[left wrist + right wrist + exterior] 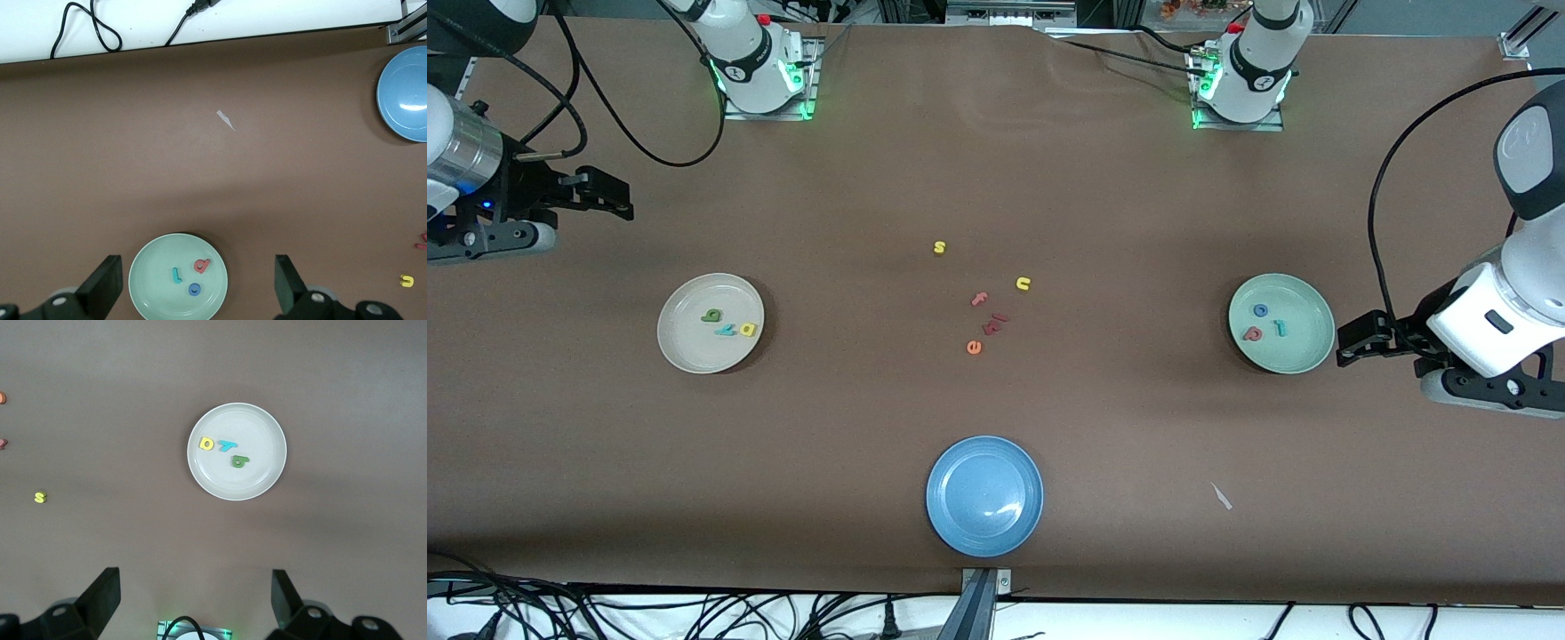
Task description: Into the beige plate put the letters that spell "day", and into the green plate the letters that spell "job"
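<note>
The letters that spell "day" (pixel 729 325) sit in your beige plate (pixel 680 351), "job" (pixel 1266 324) in the green plate (pixel 1307 360), so your left pincer (pixel 1352 342) and right pincer (pixel 614 197) hang wide and empty off to the desk's ends.

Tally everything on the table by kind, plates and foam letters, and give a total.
Plates: 3, the beige plate, the green plate, the blue plate
Letters in the beige plate: 3
Letters in the green plate: 3
Loose letters on the table between the plates: 6
Total: 15
</note>
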You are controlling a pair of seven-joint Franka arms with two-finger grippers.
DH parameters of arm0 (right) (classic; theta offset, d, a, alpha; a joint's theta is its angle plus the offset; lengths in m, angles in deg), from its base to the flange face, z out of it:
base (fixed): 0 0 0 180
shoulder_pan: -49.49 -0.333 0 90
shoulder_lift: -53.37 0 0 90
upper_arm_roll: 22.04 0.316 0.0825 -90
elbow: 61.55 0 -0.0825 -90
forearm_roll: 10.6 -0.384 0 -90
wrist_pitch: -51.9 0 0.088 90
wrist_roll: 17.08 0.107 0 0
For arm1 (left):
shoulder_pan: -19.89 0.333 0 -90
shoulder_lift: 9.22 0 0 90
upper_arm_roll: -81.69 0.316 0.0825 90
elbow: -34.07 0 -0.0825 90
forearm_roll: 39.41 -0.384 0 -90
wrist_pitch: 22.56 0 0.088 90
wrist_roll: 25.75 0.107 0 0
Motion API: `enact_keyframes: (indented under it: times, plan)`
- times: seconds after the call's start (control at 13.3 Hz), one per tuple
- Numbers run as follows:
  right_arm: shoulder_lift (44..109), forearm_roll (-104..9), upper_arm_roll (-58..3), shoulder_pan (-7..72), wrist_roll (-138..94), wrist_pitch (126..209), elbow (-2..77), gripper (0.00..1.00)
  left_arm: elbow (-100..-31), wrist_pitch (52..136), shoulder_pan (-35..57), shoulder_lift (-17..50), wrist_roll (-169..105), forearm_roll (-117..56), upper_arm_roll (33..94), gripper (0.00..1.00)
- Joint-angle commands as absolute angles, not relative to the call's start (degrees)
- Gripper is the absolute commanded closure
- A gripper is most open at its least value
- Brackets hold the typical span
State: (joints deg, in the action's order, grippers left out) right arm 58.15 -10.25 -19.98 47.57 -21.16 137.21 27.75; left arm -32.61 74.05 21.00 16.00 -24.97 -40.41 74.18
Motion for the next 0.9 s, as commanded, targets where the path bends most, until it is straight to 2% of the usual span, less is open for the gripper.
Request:
enact_keyframes:
  times: [0.0,0.83]
  plan:
    - [58.0,-9.7,-19.9,47.6,-20.4,137.6,27.7,0.0,-34.0,74.6,21.0,14.6,-24.5,-38.7,74.7,0.0]
    - [58.1,-9.5,-20.1,47.9,-17.2,137.6,27.8,0.0,-34.0,74.6,20.9,14.7,-24.5,-38.7,74.7,0.0]
